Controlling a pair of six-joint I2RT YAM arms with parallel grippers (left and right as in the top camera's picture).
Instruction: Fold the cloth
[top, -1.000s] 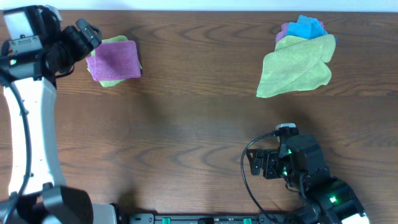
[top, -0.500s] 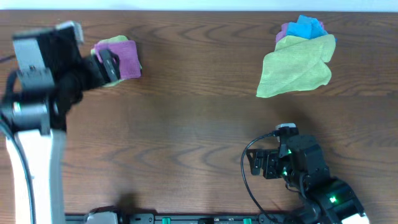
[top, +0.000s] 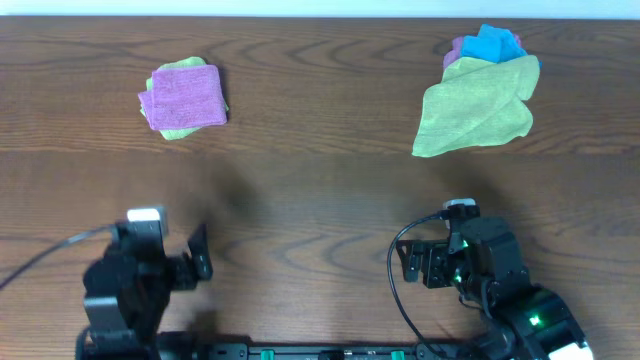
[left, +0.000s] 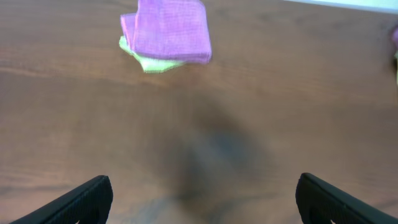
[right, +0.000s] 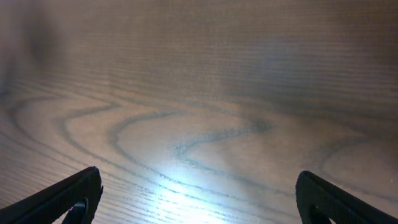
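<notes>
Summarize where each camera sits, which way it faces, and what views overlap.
Overhead: fixed above the table, looking straight down; purple cloth folded far left, pile of lime-green and blue cloths far right, left gripper and right gripper at the near edge.
Left wrist: low over the table, facing away from the robot toward the purple cloth lying on a lime-green cloth; own open fingers at bottom corners.
Right wrist: close over bare wood; own open fingers at bottom corners.
Shared: overhead and left wrist both show the purple cloth.
</notes>
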